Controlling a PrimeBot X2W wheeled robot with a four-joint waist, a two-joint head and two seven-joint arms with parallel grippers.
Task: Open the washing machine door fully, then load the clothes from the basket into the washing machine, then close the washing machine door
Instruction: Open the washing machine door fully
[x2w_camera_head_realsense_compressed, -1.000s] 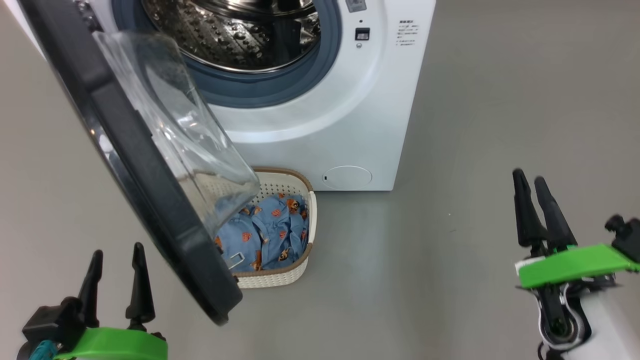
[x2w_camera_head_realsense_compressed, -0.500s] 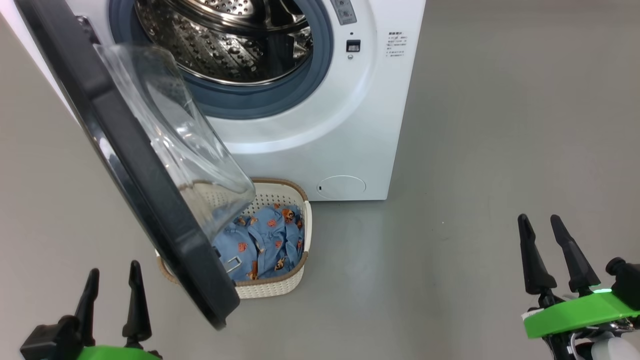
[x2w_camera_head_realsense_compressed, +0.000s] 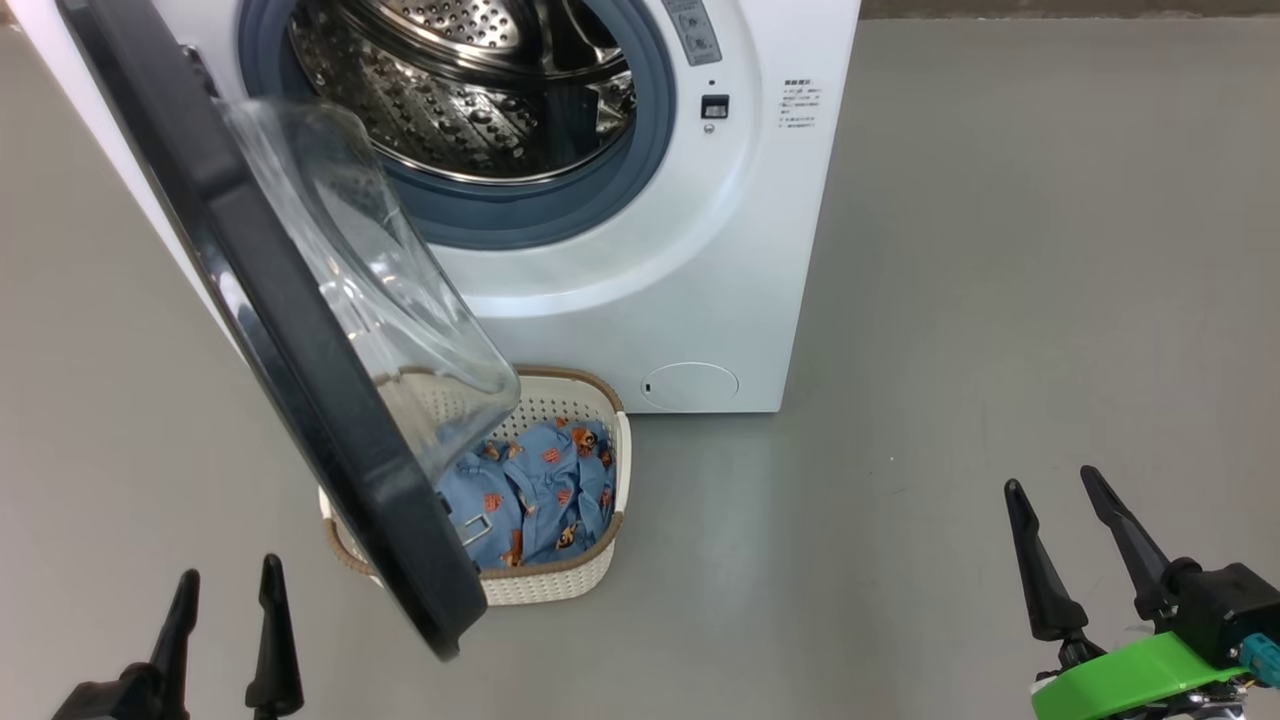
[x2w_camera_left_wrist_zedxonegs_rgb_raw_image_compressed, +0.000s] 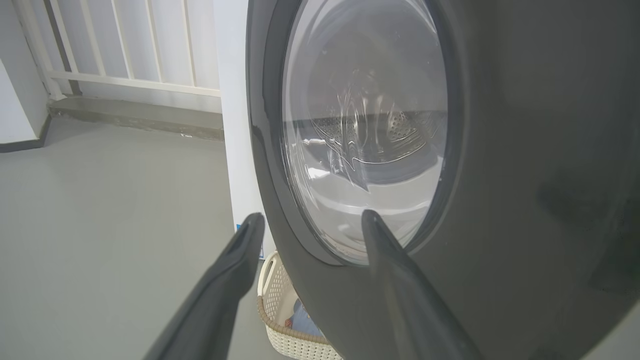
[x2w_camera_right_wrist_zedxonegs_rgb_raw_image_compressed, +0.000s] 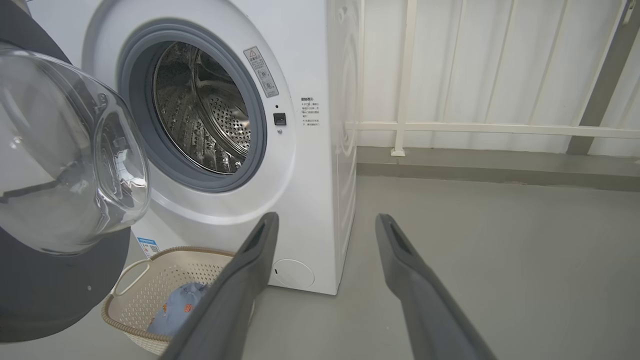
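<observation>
White washing machine (x2w_camera_head_realsense_compressed: 720, 260) at far centre on grey floor (x2w_camera_head_realsense_compressed: 950, 350), front facing near. Its door (x2w_camera_head_realsense_compressed: 310, 400) is open, hinged on the machine's left side and swung out toward near left. In the head view the black ring is almost edge-on, with the clear glass bowl (x2w_camera_head_realsense_compressed: 400, 290) bulging to the right. Mouth of the machine is uncovered: grey-blue gasket (x2w_camera_head_realsense_compressed: 540, 215) around a perforated steel drum (x2w_camera_head_realsense_compressed: 460, 100). Small round white flap (x2w_camera_head_realsense_compressed: 690, 385) low on the front, just right of the basket. Basket (x2w_camera_head_realsense_compressed: 570, 580) sits on the floor just in front of the machine, below the mouth; its left part is hidden behind the door's lower edge. Clothes (x2w_camera_head_realsense_compressed: 540, 490), light blue with orange and brown prints, lie bunched inside the basket, below its rim. Left gripper (x2w_camera_head_realsense_compressed: 229, 568) at near left, low, left of the door's bottom edge and apart from it; jaws wide, empty. In the left wrist view its fingers point at the door's outer face, with a basket corner showing beneath. Right gripper (x2w_camera_head_realsense_compressed: 1050, 478) at near right over the floor, well apart from machine and basket; jaws wide, empty. Right wrist view looks at the machine front, with a white railing (x2w_camera_right_wrist_zedxonegs_rgb_raw_image_compressed: 475, 127) at the far wall.
</observation>
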